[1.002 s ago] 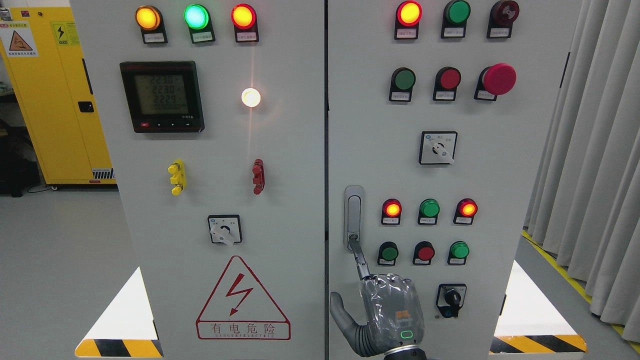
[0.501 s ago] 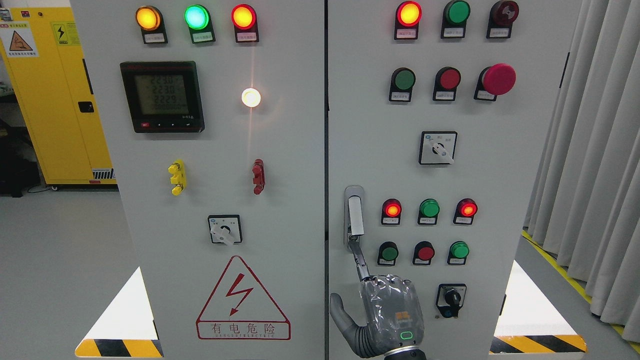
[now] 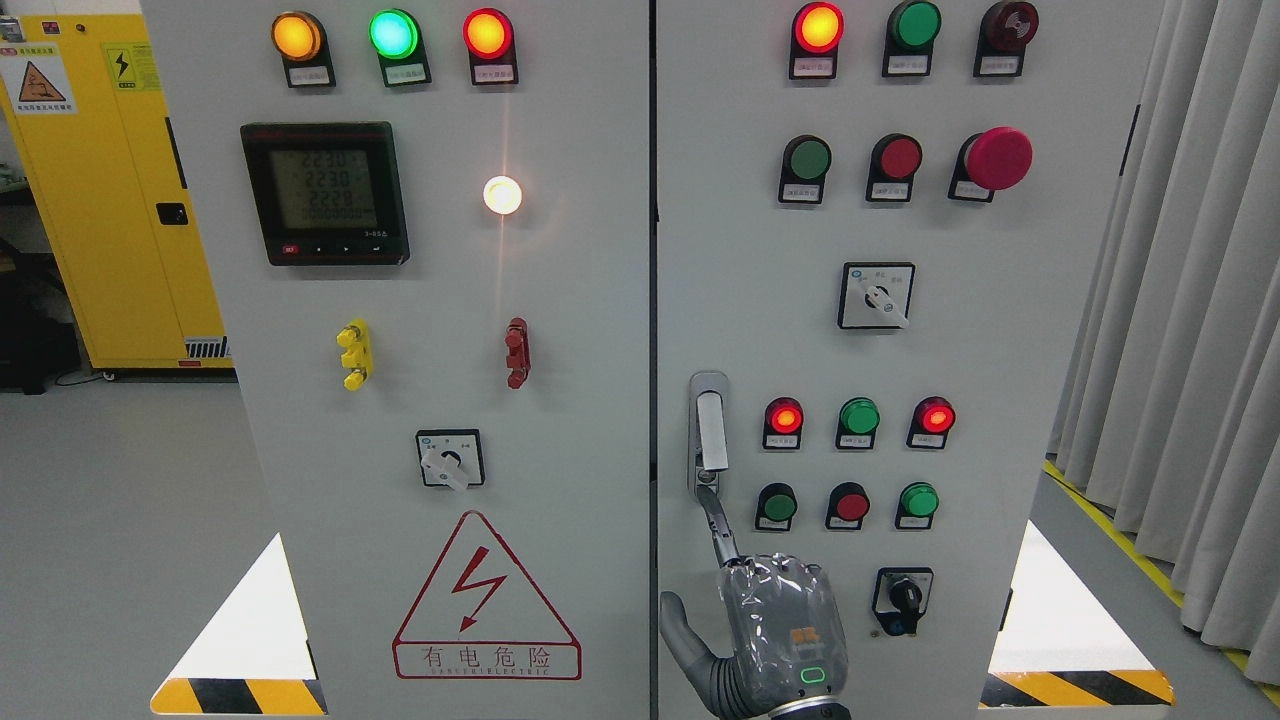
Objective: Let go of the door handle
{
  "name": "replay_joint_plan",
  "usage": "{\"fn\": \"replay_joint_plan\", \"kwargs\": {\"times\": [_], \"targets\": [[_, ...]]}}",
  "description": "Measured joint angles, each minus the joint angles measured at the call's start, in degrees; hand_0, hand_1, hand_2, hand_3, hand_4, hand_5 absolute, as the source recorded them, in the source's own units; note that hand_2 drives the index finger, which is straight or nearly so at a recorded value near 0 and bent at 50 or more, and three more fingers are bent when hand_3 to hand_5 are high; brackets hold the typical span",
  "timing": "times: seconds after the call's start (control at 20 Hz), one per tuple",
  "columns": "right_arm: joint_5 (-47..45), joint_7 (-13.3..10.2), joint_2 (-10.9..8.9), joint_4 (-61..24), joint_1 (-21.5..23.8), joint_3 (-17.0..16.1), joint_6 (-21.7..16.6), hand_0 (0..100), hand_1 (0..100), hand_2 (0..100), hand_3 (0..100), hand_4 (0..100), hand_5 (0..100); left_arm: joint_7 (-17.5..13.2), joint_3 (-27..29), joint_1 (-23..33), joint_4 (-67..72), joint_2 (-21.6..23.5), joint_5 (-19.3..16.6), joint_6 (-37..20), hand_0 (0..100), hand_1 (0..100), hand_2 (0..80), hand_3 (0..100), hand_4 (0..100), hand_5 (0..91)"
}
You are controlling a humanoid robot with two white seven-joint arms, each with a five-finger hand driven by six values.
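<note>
Door handle (image 3: 709, 432), slim silver metal bar, w/ right hand (image 3: 775, 635) forefinger below.

indicator lights (image 3: 393, 33): 10
rotary switches (image 3: 876, 296): 3
door handle (image 3: 709, 432): 1
hand (image 3: 780, 630): 1
digital meter (image 3: 324, 193): 1

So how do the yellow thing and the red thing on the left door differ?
The yellow terminal block sits further left than the red terminal block. The yellow one looks wider, with knobs jutting left; the red one looks slimmer. Both are mounted upright at the same height.
</note>
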Motion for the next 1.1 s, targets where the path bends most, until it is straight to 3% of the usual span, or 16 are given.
{"fn": "replay_joint_plan", "kwargs": {"times": [1.1], "targets": [[-0.3,-0.8,-0.01,-1.6,0.4,-0.1,-0.2,55,30,4,100,100,100,0.0,0.0,0.0,0.0,0.0,0.0,0.0,12,56,0.0,0,0,0.0]]}}
